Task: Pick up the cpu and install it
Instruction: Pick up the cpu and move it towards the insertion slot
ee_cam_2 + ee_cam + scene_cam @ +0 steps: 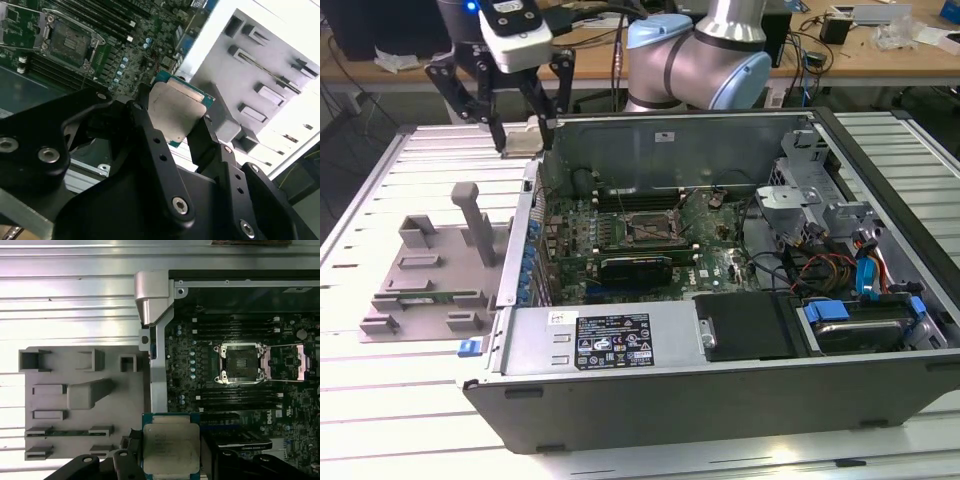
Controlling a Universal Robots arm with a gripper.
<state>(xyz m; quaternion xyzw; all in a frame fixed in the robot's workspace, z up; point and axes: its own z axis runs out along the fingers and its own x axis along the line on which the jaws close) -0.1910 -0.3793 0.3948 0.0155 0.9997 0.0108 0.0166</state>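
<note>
The pincer [524, 139] is closed on the cpu [170, 449], one finger against each of two opposite edges, so the pale metal top faces up and is uncovered in both wrist views. The chip sits level between the fingers and touches nothing else. In the exterior view it hangs above the side wall of the open computer case [720, 395] on the exterior view's left, between the grey tray [420, 285] on the tabletop [380, 410] and the motherboard [715, 245] inside the case. The socket [242, 363] lies well apart from the chip. Its retaining frame [294, 362] is swung open to one side and the dark recess looks empty, so installation is judged not yet done. Handling, as a judgement: the part is light, thin and stiff, so it should not flex, but the smooth metal lid and narrow green edge give little friction — a loose hold could let it slide or tilt. The underside, hidden here, is likely the delicate face. Opposite edges are therefore the correct place to take hold, as in the present grip, with moderate force and no contact on either flat face.
</note>
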